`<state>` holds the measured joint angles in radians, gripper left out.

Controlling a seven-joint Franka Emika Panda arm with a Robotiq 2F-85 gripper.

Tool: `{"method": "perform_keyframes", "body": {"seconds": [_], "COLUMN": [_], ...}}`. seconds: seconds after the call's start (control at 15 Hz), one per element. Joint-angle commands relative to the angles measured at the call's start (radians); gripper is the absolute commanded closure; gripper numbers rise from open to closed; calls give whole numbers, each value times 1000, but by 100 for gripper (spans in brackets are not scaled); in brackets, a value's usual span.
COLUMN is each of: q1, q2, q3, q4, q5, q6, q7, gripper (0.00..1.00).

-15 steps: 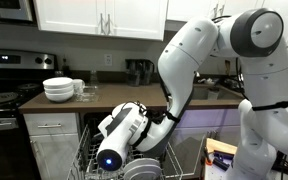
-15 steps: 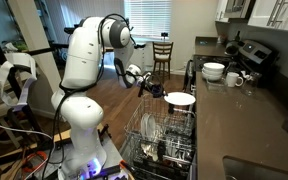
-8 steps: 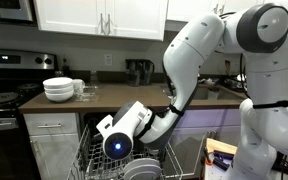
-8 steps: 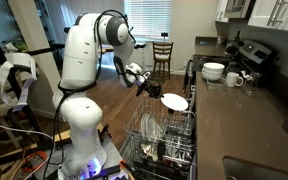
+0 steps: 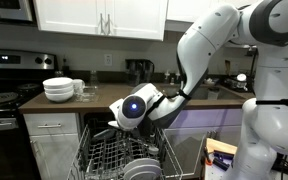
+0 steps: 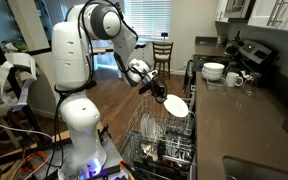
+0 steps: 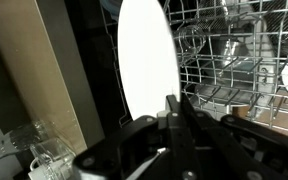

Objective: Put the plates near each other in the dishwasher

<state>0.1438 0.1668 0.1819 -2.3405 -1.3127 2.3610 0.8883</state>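
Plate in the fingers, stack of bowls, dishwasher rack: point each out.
plate (image 6: 177,104): in an exterior view, centre of its white face.
stack of bowls (image 5: 58,90): in an exterior view, side of the stack.
dishwasher rack (image 5: 102,156): in an exterior view, bare wire tines.

Counter (image 5: 104,97): stack of deep white bowls (image 5: 58,89) at the stove end, with clear glassware (image 5: 82,88) just beside it on the side away from the stove. Dark appliance (image 5: 137,71) sits further back against the wall; type can't be made out. Black-and-steel stove (image 5: 2,98) butts up against the counter end. White upper cabinets (image 5: 99,18) are overhead, and there is a drawer front (image 5: 52,127) under the bowls. In an exterior view a white mug (image 6: 235,79) stands just beside the bowl stack. Wooden chair (image 6: 162,52) is well back, below a window with blinds (image 6: 149,18). Wrist view: a clear glass item (image 7: 29,150) at lower left, blurred.
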Motion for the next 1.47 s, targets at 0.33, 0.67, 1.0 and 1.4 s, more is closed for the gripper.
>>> {"method": "perform_keyframes", "body": {"seconds": [0.33,0.67,1.0,1.4], "q1": [17,43,54,51], "q2": [-22,-75,-136,-101], "q3": [-2,20,12,8], "q4": [-19,-41,-47,-31], "q5": [104,223,339,336], "q6": [-36,-69,-48,-25], "q7": [-50,-98,-118,-116], "gripper": [99,99,99,95]}}
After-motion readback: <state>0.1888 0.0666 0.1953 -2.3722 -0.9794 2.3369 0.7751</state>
